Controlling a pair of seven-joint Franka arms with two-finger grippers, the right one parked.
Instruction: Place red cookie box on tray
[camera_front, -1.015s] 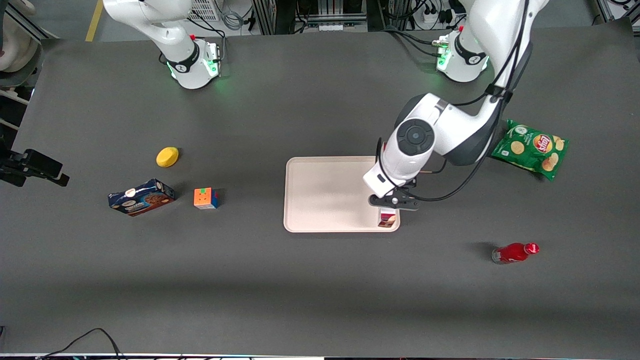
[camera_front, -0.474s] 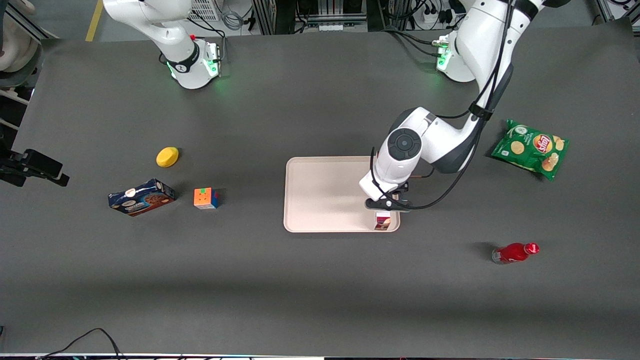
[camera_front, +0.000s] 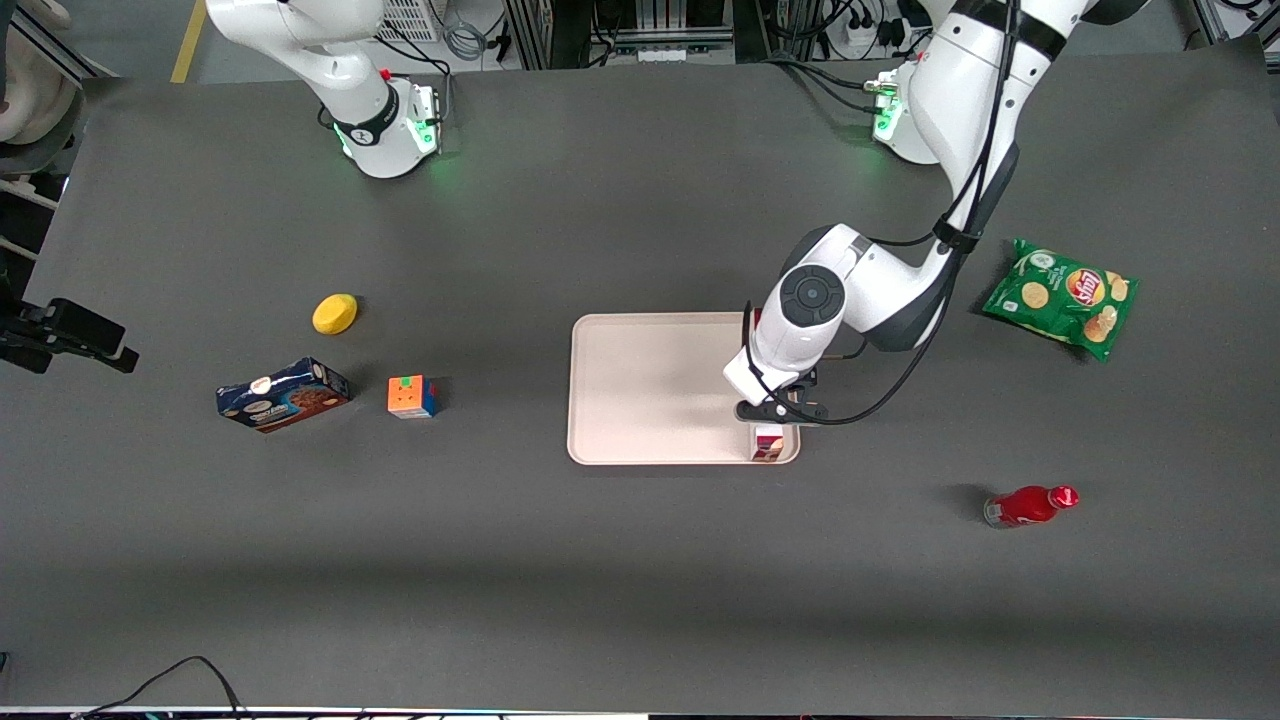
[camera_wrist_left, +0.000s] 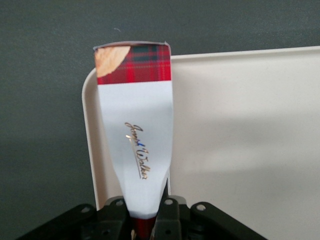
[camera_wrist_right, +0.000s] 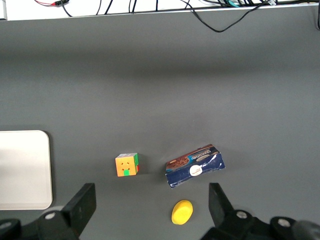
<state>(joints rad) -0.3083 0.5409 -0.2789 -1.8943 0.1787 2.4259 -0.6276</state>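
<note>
The red cookie box (camera_wrist_left: 135, 130), a slim plaid carton with a white label patch, is held lengthwise in my left gripper (camera_wrist_left: 142, 217), whose fingers are shut about its middle. In the front view only the box's near end (camera_front: 768, 443) shows below the gripper (camera_front: 772, 415), over the corner of the tray (camera_front: 650, 385) nearest the front camera, toward the working arm's end. The box runs along the tray's (camera_wrist_left: 240, 125) short edge, inside the rim. Whether it touches the tray floor I cannot tell.
A green chip bag (camera_front: 1062, 296) and a red bottle (camera_front: 1030, 505) lie toward the working arm's end. A blue cookie box (camera_front: 282, 394), a colour cube (camera_front: 411, 396) and a yellow object (camera_front: 335, 313) lie toward the parked arm's end.
The arm has lowered and drawn in over the tray's corner, carrying the red cookie box a little lower. The gripper stays shut on it.
</note>
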